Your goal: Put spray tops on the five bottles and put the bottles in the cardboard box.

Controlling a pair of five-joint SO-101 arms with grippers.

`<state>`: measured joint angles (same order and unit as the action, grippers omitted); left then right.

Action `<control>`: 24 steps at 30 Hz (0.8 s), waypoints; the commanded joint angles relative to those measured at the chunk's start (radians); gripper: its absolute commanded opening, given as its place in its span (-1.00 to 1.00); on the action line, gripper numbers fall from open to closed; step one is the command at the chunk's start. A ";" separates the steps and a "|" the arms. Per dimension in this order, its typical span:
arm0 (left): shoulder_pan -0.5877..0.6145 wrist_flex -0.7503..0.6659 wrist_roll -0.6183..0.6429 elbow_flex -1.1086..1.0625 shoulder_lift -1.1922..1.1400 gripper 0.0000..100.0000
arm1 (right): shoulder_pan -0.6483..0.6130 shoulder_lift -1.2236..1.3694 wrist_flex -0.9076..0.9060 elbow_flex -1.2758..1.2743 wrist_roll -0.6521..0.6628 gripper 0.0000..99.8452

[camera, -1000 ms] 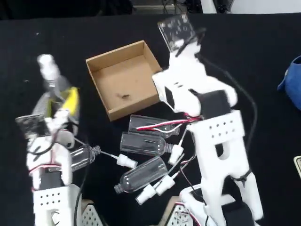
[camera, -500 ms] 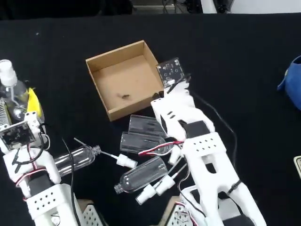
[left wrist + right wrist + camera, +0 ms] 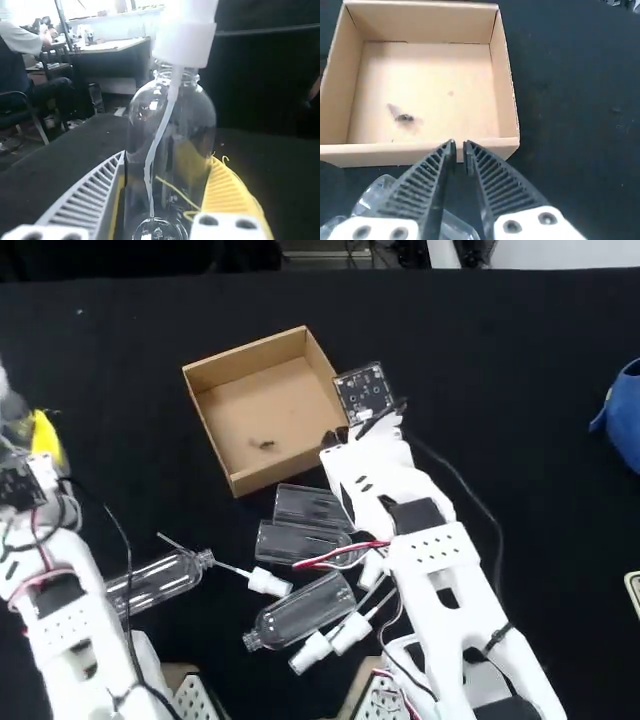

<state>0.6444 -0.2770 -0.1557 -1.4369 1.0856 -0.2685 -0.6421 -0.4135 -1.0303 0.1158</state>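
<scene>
Well clear of the box (image 3: 506,95), the left pincer (image 3: 167,160) clamps a clear bottle (image 3: 170,125) round its belly, spray top (image 3: 185,30) sitting on the neck. The right pincer (image 3: 458,146), all but closed and empty, hangs just outside the box's wall, above loose bottles (image 3: 300,612) on the counter (image 3: 520,390). Light, slick, thin-walled plastic probably dents; gentle mid-body grips, away from the top, look safest.
</scene>
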 commanded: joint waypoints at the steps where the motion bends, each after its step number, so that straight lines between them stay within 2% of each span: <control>1: 0.041 -0.262 -0.008 0.093 -0.226 -0.94 | -0.014 0.104 0.058 0.005 0.000 -0.98; 11: 0.058 -0.690 -0.008 0.130 -0.779 -0.94 | -0.014 0.113 0.064 0.005 0.000 -0.98; 21: 0.062 -1.224 -0.008 0.136 -1.250 -0.94 | -0.014 0.113 0.064 0.005 0.000 -0.98; 24: 0.082 -1.336 -0.002 0.199 -1.398 -0.94 | -0.011 0.113 0.064 0.005 0.000 -0.98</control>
<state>0.6951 -1.4461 -0.1557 -1.3433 -0.1619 -0.2700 -0.5317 -0.3767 -1.0349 0.1158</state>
